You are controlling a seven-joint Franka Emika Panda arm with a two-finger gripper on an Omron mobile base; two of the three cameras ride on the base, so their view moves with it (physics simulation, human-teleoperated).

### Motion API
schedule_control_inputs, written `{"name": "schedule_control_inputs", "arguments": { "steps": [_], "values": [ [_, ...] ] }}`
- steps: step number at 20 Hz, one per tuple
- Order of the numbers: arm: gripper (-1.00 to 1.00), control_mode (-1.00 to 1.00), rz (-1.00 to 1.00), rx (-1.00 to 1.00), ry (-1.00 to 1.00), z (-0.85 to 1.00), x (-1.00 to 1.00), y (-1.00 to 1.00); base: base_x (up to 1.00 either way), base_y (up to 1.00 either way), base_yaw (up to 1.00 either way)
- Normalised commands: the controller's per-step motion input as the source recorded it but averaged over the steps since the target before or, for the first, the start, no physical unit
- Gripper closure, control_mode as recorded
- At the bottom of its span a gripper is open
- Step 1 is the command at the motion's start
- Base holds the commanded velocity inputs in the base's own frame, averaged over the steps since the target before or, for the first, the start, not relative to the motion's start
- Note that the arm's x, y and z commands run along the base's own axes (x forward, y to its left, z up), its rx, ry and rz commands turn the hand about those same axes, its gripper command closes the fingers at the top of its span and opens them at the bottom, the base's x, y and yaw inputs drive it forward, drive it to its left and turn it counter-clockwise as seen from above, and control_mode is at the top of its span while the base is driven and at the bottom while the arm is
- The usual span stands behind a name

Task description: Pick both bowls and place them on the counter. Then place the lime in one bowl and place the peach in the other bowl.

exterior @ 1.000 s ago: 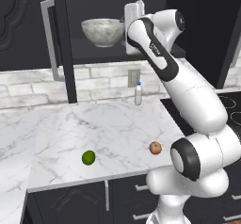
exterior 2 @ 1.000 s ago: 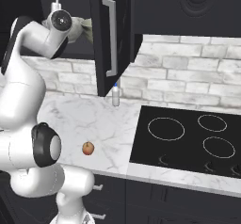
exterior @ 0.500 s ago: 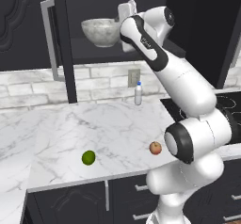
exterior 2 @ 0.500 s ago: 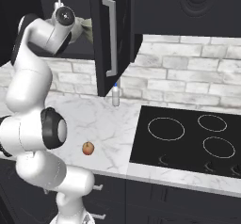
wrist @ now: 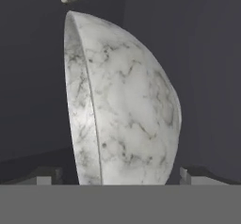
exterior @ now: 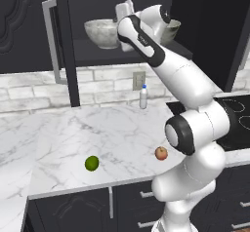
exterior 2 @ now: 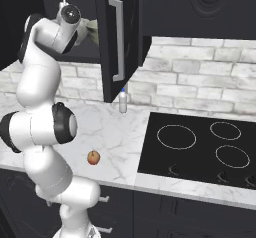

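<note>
reaching up into the open cabinet, the arm brings the gripper [wrist: 120, 177] close to the marbled bowl [exterior: 103, 32], which stands on the dark shelf [exterior: 97, 54] at the left. the jaws are spread wide and hold nothing; in the hand view the bowl sits between the two fingertips [wrist: 47, 175], seen rolled on its side. to do this step well, i think the gripper should go forward until the rim lies between the jaws, then close on the wall and lift before pulling out, so the bowl does not scrape the shelf. the mottled bowl [exterior: 171, 29] stands just beside it at the right and could be pushed. below, the lime [exterior: 92, 163] and the peach [exterior: 161, 153] lie on the worktop [exterior: 73, 133], well apart.
</note>
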Motion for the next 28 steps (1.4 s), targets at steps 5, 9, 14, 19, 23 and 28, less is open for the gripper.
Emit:
{"name": "schedule_control_inputs", "arguments": {
  "steps": [5,9,14,19,23,28],
  "values": [
    [-1.00,-1.00,0.01,0.00,0.00,-0.08,0.37,0.10,0.00,0.00,0.00],
    [1.00,-1.00,0.04,0.00,0.00,-0.02,0.23,0.07,0.00,0.00,0.00],
    [1.00,-1.00,0.09,-0.05,-0.02,-0.05,-0.16,0.01,0.00,0.00,0.00],
    [1.00,-1.00,0.07,-0.03,-0.07,-0.11,-0.36,0.04,0.00,0.00,0.00],
    [1.00,-1.00,0.05,0.00,-0.15,-0.02,-0.55,0.00,0.00,0.00,0.00],
    [1.00,-1.00,0.04,0.00,-0.17,0.00,-0.65,0.00,0.00,0.00,0.00]
  ]
}}
